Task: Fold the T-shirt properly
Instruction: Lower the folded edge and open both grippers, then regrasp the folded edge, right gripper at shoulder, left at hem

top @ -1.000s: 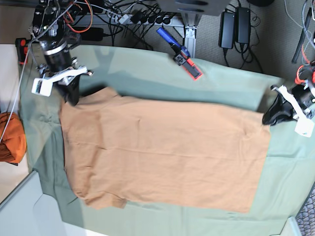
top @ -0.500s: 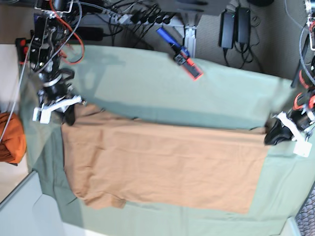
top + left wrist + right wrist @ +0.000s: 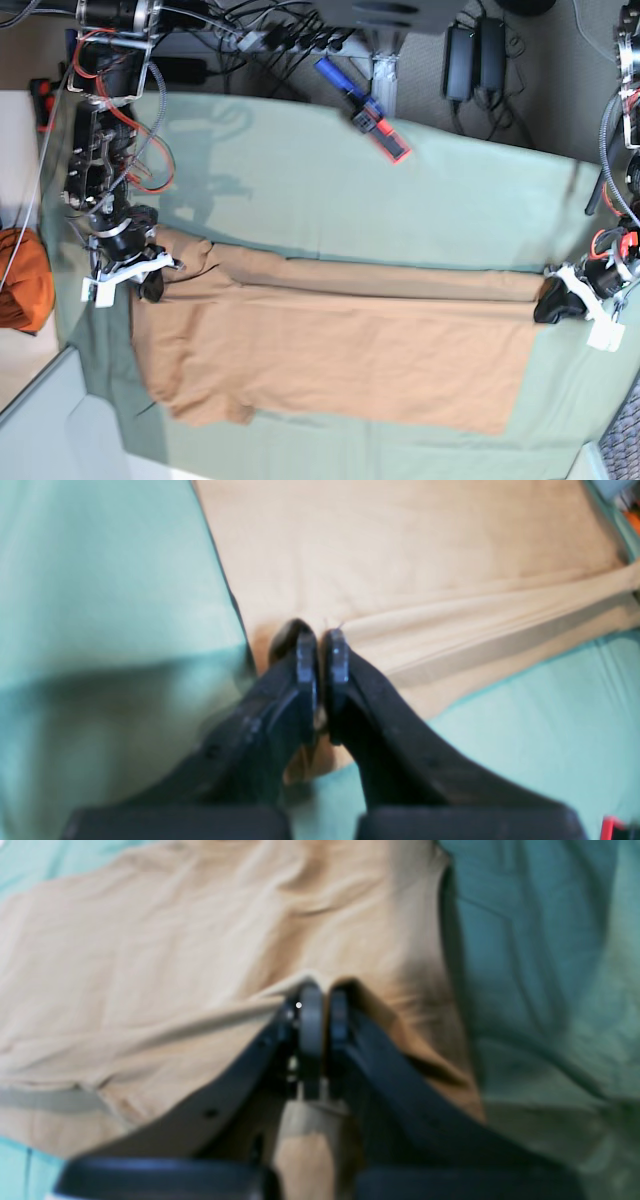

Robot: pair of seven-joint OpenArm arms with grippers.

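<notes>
The T-shirt (image 3: 330, 355) lies spread on the green sheet (image 3: 400, 190), with its long side running across the sheet. Its far edge is lifted and pulled a little over the rest of the cloth, so a long fold runs from one corner to the other.

The left gripper (image 3: 548, 303) is at the corner of the T-shirt on the right of the base view. Its jaws are pressed together on a pinch of the cloth, and the left wrist view shows the cloth edge stretched away from the left gripper (image 3: 320, 652).

The right gripper (image 3: 150, 288) is at the opposite corner, on the left side of the T-shirt. Its jaws are also closed on the cloth; in the right wrist view a strip of fabric passes between the fingers of the right gripper (image 3: 320, 1012).

Across the far edge of the sheet lies a blue and red tool (image 3: 365, 110). An orange bundle (image 3: 20, 280) sits off the sheet, beside the right gripper.
</notes>
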